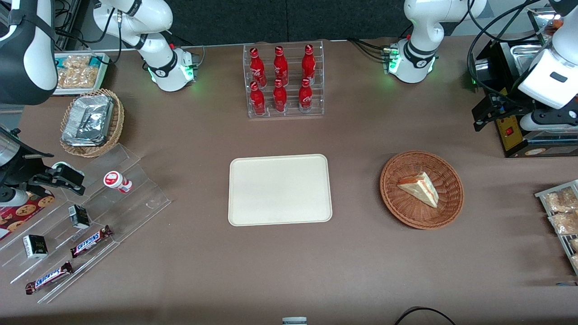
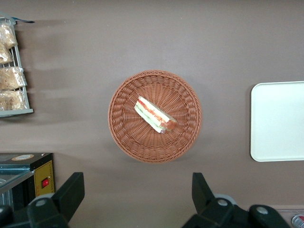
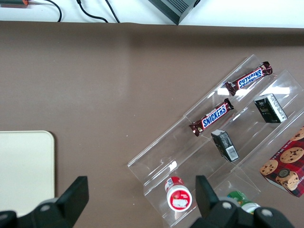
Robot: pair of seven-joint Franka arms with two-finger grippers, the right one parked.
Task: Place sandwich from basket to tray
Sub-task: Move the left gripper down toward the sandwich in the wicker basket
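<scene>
I see the sandwich [image 2: 156, 115] lying in the wicker basket [image 2: 124, 137] — tray [image 1: 280, 189] alongside it. Left gripper [image 2: 137, 199] high up to the side of the basket, fingers spread wide, holding nothing.

The tray [image 2: 278, 121] was cut off by the edge of the left wrist view, only one end showing. In the same view the gripper [image 2: 137, 197], poised above the worktop beside the basket [image 2: 124, 137], showed only its two spread fingertips [image 2: 71, 192]; the body was cropped. The rack of bagged snacks [image 1: 560, 216] ran off the front view's edge. The sandwich [image 2: 155, 114] filling was too small to identify.
</scene>
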